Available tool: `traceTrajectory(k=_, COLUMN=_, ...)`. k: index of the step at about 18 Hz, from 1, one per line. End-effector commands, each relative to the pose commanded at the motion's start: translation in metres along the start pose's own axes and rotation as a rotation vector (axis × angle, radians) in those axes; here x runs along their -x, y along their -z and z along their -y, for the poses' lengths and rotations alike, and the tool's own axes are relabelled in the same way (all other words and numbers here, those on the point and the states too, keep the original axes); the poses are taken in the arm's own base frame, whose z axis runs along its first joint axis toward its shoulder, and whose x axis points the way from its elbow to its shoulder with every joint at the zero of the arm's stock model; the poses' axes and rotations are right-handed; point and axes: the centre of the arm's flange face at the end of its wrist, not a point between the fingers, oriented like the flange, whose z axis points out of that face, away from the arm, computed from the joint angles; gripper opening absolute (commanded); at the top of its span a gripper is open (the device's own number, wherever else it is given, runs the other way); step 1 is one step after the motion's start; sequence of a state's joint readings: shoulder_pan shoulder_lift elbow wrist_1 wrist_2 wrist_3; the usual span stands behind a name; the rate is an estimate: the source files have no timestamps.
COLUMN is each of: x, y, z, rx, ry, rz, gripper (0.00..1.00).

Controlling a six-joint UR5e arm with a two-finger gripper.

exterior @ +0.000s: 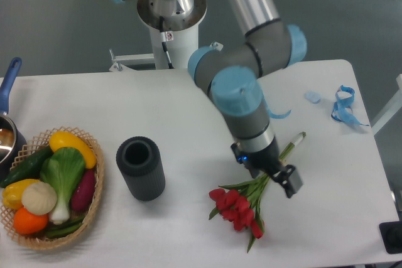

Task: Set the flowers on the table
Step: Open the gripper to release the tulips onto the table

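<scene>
The flowers (pixel 240 207), a bunch of red tulip buds with green leaves, lie on the white table (pixel 188 111) at the front right. Their tied green stems (pixel 294 142) point up and to the right. My gripper (pixel 274 175) is well up over the middle of the stems, above the buds. One dark finger with a grey pad (pixel 291 184) shows on the right side of the stems. The jaws seem spread above the stems, and the other finger is mostly hidden by the wrist.
A dark ribbed vase (pixel 141 168) stands upright left of the flowers. A wicker basket (pixel 94 202) of vegetables sits at the front left, with a blue-handled pot (pixel 7 131) behind it. A blue ribbon (pixel 344 106) lies at the back right near the table edge.
</scene>
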State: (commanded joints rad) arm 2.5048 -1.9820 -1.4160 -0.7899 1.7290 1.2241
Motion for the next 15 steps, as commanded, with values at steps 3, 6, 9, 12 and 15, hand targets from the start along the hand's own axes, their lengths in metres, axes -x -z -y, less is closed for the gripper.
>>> traceTrajectory(k=3, x=0.032, y=0.035, z=-0.037, rx=-0.077, ry=0.052, rz=-0.040, gripper=1.00)
traceTrajectory(k=6, x=0.055, y=0.065, z=-0.092, rx=-0.119, ry=-0.031, rz=-0.134, gripper=1.00)
traceTrajectory(k=9, x=0.056, y=0.087, z=-0.141, rx=-0.165, ry=-0.084, rz=-0.175, gripper=1.00)
traceTrajectory(k=12, x=0.049, y=0.098, z=-0.186, rx=-0.173, ry=-0.182, rz=-0.185, gripper=1.00)
traceTrajectory(k=15, x=0.042, y=0.104, z=-0.222, rx=-0.220, ry=-0.194, rz=-0.175, gripper=1.00)
